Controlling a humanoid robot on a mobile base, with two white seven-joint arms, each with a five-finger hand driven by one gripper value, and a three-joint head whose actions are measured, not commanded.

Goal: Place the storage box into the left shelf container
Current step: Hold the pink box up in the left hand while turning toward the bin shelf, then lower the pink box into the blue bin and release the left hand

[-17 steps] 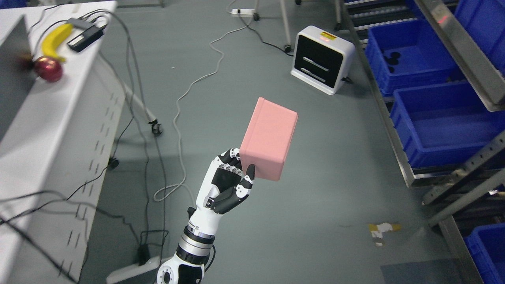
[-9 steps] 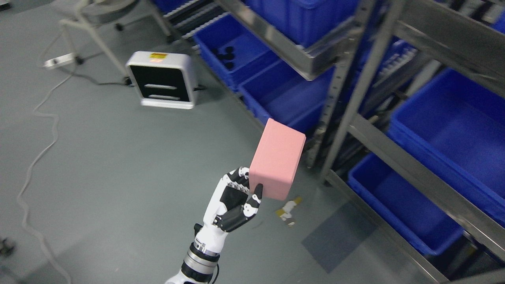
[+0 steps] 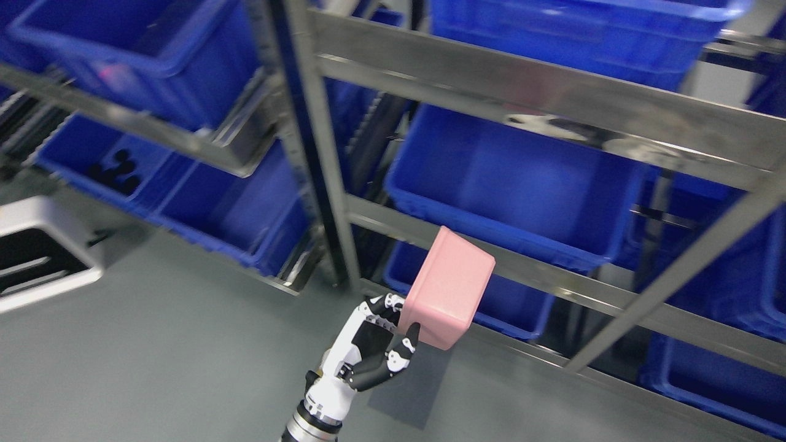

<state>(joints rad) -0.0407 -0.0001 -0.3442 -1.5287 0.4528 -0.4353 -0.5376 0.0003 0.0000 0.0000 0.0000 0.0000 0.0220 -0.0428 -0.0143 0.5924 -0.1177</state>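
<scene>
Now the box (image 3: 449, 288) is gripped tight in the left hand (image 3: 374, 350), held up so the bin (image 3: 509, 184) at 1 o'clock can be reached.

Pink box, blue bins, silver shelving

The storage box (image 3: 448, 287) is plain pink; the left hand (image 3: 368, 353) white with black; the shelf containers (image 3: 509, 184) solid blue; the rack (image 3: 528, 92) shiny silver; the floor (image 3: 153, 344) grey-green.
</scene>
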